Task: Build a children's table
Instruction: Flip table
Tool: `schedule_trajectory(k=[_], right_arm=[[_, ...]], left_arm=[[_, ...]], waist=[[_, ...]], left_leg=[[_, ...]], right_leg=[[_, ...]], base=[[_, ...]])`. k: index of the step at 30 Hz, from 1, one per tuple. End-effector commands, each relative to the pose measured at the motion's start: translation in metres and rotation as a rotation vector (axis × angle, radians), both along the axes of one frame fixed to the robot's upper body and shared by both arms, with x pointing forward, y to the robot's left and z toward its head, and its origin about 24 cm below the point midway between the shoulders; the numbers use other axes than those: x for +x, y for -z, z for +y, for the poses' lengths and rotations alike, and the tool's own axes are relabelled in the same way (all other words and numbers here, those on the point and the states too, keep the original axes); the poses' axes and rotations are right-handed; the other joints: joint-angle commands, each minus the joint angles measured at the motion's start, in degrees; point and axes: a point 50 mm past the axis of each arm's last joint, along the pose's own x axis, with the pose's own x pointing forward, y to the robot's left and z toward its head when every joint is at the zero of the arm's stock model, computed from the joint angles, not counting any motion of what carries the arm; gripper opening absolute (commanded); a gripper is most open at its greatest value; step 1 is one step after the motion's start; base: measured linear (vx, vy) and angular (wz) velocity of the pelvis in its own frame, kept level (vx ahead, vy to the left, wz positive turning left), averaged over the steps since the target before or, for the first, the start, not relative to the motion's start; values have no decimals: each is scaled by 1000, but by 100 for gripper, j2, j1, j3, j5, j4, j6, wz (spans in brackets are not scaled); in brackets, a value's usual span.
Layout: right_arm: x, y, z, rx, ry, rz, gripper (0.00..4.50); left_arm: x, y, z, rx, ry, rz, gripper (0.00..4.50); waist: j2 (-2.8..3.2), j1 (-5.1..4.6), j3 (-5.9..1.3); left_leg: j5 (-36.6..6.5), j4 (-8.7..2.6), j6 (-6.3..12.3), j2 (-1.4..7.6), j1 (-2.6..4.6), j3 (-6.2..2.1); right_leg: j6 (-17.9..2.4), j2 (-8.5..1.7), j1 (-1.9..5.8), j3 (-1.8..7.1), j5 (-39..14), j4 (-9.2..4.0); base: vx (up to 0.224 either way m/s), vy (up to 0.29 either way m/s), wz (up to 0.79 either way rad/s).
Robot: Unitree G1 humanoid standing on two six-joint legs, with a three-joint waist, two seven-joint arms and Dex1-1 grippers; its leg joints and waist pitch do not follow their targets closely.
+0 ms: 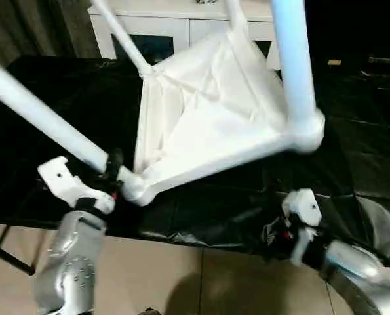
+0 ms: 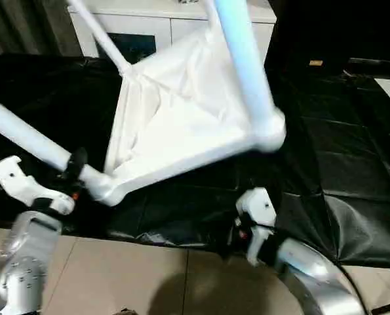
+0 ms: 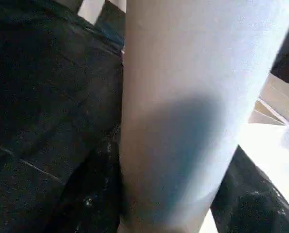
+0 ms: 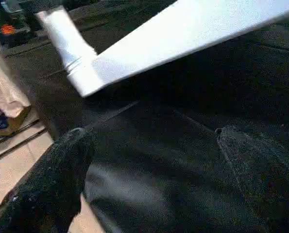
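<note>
Bench [image 1: 365, 151], draped in black sheeting, carries the children's table. Tabletop [image 1: 208, 118] lies inverted and tilted, ribbed underside facing up and toward the camera, long axis running from the near-left corner socket away toward the white cabinet [image 1: 162, 29] behind. Near-left leg [image 1: 44, 118] projects from its corner socket up and out to the left; near-right leg [image 1: 293, 59] rises steeply from its socket; a far leg [image 1: 119, 33] angles up-left. Left gripper [image 1: 114, 172], roughly half open, clasps the near-left leg just beside the socket. Right gripper [image 4: 154, 179] hangs mostly spread over the black sheeting below the tabletop edge, holding nothing.
</note>
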Motion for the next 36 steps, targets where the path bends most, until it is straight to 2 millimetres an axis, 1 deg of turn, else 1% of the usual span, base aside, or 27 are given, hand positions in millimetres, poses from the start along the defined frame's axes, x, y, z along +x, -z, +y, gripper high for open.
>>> schedule_trajectory(k=[1, 2, 3, 4, 5, 7, 8, 9, 11, 12, 13, 14, 15, 18, 21, 25, 26, 27, 28, 29, 30, 31, 32, 33, 34, 35, 36], right_arm=[[9, 4, -3, -2, 103, 16, 450], [9, 4, -3, -2, 103, 16, 450], [14, 5, -2, 33, 155, 20, 450], [21, 5, -2, 61, 218, 29, 450], [28, 5, 0, 105, 270, 44, 450], [33, 5, 3, 148, 301, 54, 450], [37, 4, 5, 174, 325, 62, 450], [42, 4, 8, 220, 348, 79, 450], [47, 4, 11, 264, 367, 96, 450], [51, 2, 16, 334, 370, 114, 450], [51, 2, 16, 334, 370, 114, 450], [54, 0, 20, 384, 366, 126, 450], [56, -3, 25, 440, 353, 136, 450], [62, -6, 32, 543, 342, 160, 450], [70, -10, 38, 586, 337, 170, 450], [80, -10, 43, 619, 372, 189, 450], [81, -10, 44, 621, 380, 194, 450], [88, -8, 48, 618, 406, 210, 450], [93, -6, 51, 620, 423, 227, 450], [93, -6, 51, 620, 423, 227, 450], [98, -4, 55, 618, 440, 249, 450], [103, -3, 60, 644, 447, 275, 450], [103, -3, 60, 644, 447, 275, 450], [113, -2, 66, 683, 467, 316, 450], [113, -2, 66, 683, 467, 316, 450], [118, -2, 69, 701, 475, 332, 450], [120, -3, 69, 703, 478, 336, 450]], left_arm=[[7, -13, -16, -77, 48, -65, 202], [7, -13, -16, -77, 48, -65, 202], [8, -13, -19, -85, 51, -66, 202], [9, -13, -21, -92, 52, -60, 202], [9, -13, -23, -104, 50, -55, 202], [10, -13, -24, -112, 49, -51, 202], [11, -12, -25, -117, 47, -45, 202], [12, -12, -26, -125, 43, -45, 202], [13, -12, -27, -130, 38, -44, 202], [14, -12, -27, -133, 34, -44, 202], [14, -12, -27, -133, 34, -44, 202], [14, -11, -28, -133, 31, -42, 202], [14, -11, -29, -133, 28, -42, 202], [14, -11, -28, -136, 21, -42, 202], [15, -11, -28, -137, 18, -40, 202], [15, -11, -29, -140, 17, -42, 202], [15, -11, -29, -141, 17, -42, 202], [15, -11, -29, -142, 18, -42, 202], [16, -11, -29, -143, 18, -42, 202], [16, -11, -29, -143, 18, -42, 202], [16, -11, -29, -142, 19, -41, 202], [16, -11, -29, -142, 21, -41, 202], [16, -11, -29, -142, 21, -41, 202], [16, -11, -30, -140, 24, -41, 202], [16, -11, -30, -140, 24, -41, 202], [16, -11, -30, -139, 26, -41, 202], [15, -11, -30, -139, 26, -41, 202]], waist=[[-48, -9, -261], [-52, -24, -261], [-59, -25, -263], [-42, -37, -259], [-40, -49, -263], [-14, -25, -272], [-18, -43, -268], [-15, -35, -277], [-20, -32, -282], [-8, -43, -286], [-8, -43, -286], [-27, -32, -287], [-8, -28, -291], [3, -29, -300], [-8, -27, -305], [7, -35, -315], [29, -21, -317], [19, -54, -325], [38, -33, -341], [23, -45, -340], [27, -20, -355], [32, -34, -362], [26, -37, -369], [29, -17, -361], [31, -38, -352], [14, -22, -351], [20, -22, -356]], left_leg=[[-498, -550, 324, 425, 70, -163], [-441, -546, 312, 421, 67, -159], [-425, -546, 307, 418, 65, -161], [-421, -547, 308, 413, 67, -153], [-445, -551, 274, 405, 70, -155], [-479, -547, 205, 424, 102, -153], [-421, -555, 190, 412, 80, -148], [-422, -557, 163, 415, 88, -152], [-406, -549, 148, 407, 96, -144], [-334, -549, 138, 395, 79, -141], [-334, -549, 138, 395, 79, -141], [-338, -547, 122, 404, 87, -135], [-331, -549, 134, 403, 87, -137], [-277, -547, 121, 404, 93, -139], [-250, -547, 64, 403, 89, -132], [-137, -542, 25, 388, 83, -128], [-138, -539, 11, 388, 92, -126], [-114, -539, -39, 373, 76, -122], [-73, -519, -37, 372, 94, -115], [-32, -515, -28, 371, 88, -111], [82, -499, 17, 362, 88, -100], [184, -495, 65, 358, 66, -105], [231, -486, 94, 349, 57, -101], [240, -479, 136, 357, 76, -89], [105, -501, 141, 360, 56, -90], [11, -503, 131, 375, 74, -81], [-4, -504, 124, 384, 74, -86]], right_leg=[[-1425, -303, 144, 216, 331, -345], [-1427, -305, 137, 217, 385, -338], [-1417, -304, 145, 213, 385, -339], [-1436, -307, 124, 221, 371, -331], [-1448, -296, 128, 212, 319, -328], [-1410, -286, 127, 214, 292, -332], [-1409, -282, 125, 216, 390, -314], [-1395, -282, 134, 209, 399, -316], [-1398, -283, 128, 209, 426, -316], [-1400, -281, 137, 212, 571, -292], [-1400, -281, 137, 212, 571, -292], [-1364, -278, 135, 211, 565, -300], [-1357, -288, 140, 209, 580, -290], [-1330, -283, 137, 205, 650, -284], [-1334, -286, 143, 204, 647, -279], [-1337, -281, 142, 194, 724, -265], [-1326, -280, 140, 193, 717, -271], [-1360, -277, 142, 189, 721, -259], [-1351, -277, 138, 191, 762, -258], [-1365, -275, 127, 196, 815, -253], [-1352, -270, 139, 197, 952, -246], [-1399, -280, 138, 192, 1081, -216], [-1412, -274, 145, 190, 1132, -215], [-1421, -264, 118, 191, 1152, -222], [-1481, -276, 119, 185, 1013, -213], [-1470, -274, 120, 190, 890, -233], [-1487, -285, 124, 189, 876, -218]], base=[[0, 0, 0], [0, 0, 0], [0, 0, 0], [0, 0, 0], [0, 0, 0], [0, 0, 0], [0, 0, 0], [0, 0, 0], [0, 0, 0], [0, 0, 0], [0, 0, 0], [0, 0, 0], [0, 0, 0], [0, 0, 0], [0, 0, 0], [0, 0, 0], [0, 0, 0], [0, 0, 0], [0, 0, 0], [0, 0, 0], [0, 0, 0], [0, 0, 0], [0, 0, 0], [0, 0, 0], [0, 0, 0], [0, 0, 0], [0, 0, 0]])
